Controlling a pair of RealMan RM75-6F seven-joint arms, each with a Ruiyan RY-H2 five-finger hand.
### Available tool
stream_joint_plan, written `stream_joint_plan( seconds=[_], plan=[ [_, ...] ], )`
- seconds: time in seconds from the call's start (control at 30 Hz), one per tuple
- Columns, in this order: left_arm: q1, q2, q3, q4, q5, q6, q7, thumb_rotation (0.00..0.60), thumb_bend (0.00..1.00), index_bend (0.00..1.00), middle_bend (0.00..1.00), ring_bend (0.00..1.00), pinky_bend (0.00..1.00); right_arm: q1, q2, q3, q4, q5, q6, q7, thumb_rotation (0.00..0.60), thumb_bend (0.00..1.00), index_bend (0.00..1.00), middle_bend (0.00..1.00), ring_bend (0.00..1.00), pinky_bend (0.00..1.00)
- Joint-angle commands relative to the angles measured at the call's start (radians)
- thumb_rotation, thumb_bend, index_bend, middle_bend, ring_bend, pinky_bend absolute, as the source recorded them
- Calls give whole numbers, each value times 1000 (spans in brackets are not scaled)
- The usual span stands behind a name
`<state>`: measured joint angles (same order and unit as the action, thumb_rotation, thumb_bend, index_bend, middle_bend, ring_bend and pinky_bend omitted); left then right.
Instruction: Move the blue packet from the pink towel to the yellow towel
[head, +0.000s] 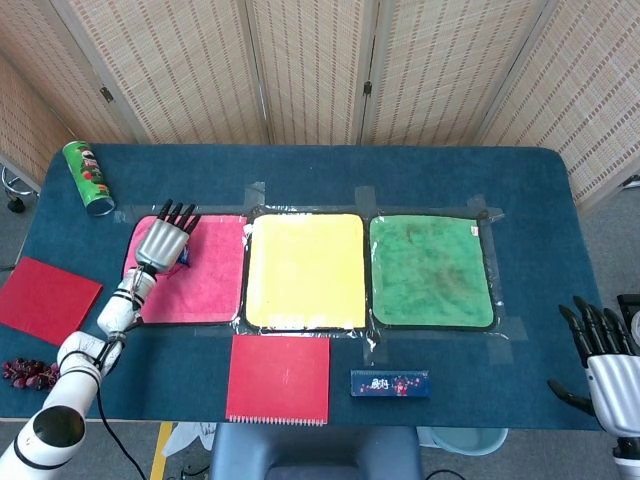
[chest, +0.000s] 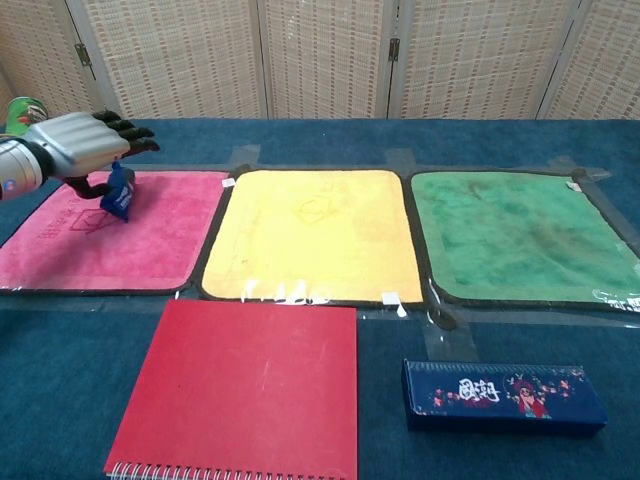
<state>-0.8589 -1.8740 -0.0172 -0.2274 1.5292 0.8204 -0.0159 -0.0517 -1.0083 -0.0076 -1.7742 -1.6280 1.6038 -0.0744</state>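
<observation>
The blue packet (chest: 118, 192) is tipped up against the thumb of my open left hand (chest: 85, 145), not held, on the far part of the pink towel (chest: 120, 245). In the head view the left hand (head: 165, 238) covers most of the packet (head: 182, 257), over the pink towel (head: 205, 285). The yellow towel (head: 305, 270) lies directly to the right, bare (chest: 315, 235). My right hand (head: 605, 365) hovers off the table's near right corner with its fingers spread and nothing in it.
A green towel (head: 432, 270) lies right of the yellow one. A red notebook (chest: 245, 385) and a dark blue pencil case (chest: 500, 395) sit near the front edge. A green can (head: 88, 177) lies on its side at the back left, a red sheet (head: 40, 295) beside it.
</observation>
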Motion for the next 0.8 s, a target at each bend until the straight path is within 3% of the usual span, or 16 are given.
stream_joint_plan(
  seconds=[0.03, 0.37, 0.53, 0.8],
  plan=[
    [-10, -1, 7, -29, 12, 39, -16, 600, 363, 55, 0, 23, 63, -2, 1, 0, 2, 0, 3, 3, 600, 125, 0, 11, 34, 0],
    [16, 51, -11, -128, 12, 210, -91, 600, 363, 77, 14, 36, 63, -3, -6, 2, 22, 1, 3, 25, 600, 125, 0, 11, 32, 0],
    [25, 72, -14, -131, -2, 178, -77, 600, 364, 77, 15, 36, 63, -2, -9, 3, 33, 1, 2, 36, 600, 125, 0, 11, 32, 0],
    [23, 57, -34, -77, -49, 39, -48, 600, 364, 77, 14, 37, 63, -5, -6, 1, 38, -6, 9, 45, 600, 125, 0, 11, 32, 0]
  ],
)
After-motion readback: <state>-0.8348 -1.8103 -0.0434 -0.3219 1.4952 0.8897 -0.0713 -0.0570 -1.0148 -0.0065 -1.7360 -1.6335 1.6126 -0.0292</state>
